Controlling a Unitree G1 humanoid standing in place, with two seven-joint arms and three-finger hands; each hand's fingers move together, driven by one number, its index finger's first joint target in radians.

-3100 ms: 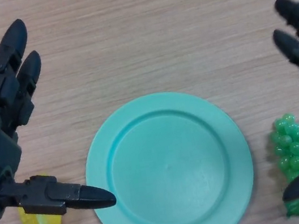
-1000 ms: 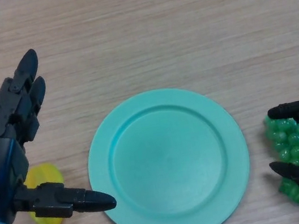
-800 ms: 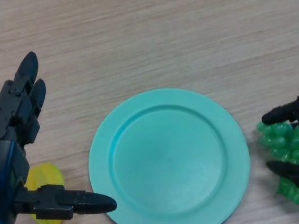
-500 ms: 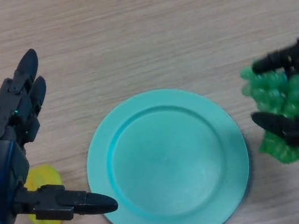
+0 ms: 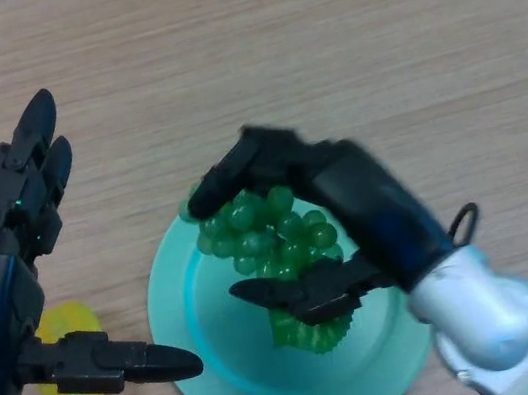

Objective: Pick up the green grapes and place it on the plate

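The bunch of green grapes (image 5: 277, 246) hangs over the teal plate (image 5: 202, 340), held in my right hand (image 5: 361, 201), whose fingers curl over its top while the thumb presses from below. Whether the grapes touch the plate I cannot tell. My right forearm reaches in from the lower right and covers the plate's right side. At the left edge my left hand (image 5: 1, 292) stays open, fingers straight, thumb pointing toward the plate's left rim.
A yellow star-shaped fruit (image 5: 71, 377) lies on the wooden table (image 5: 318, 36) at the lower left, partly under my left hand's thumb.
My right hand closed on the grapes at the right of the plate, lifted them and carried them left until they are over the plate. The left hand has barely moved.
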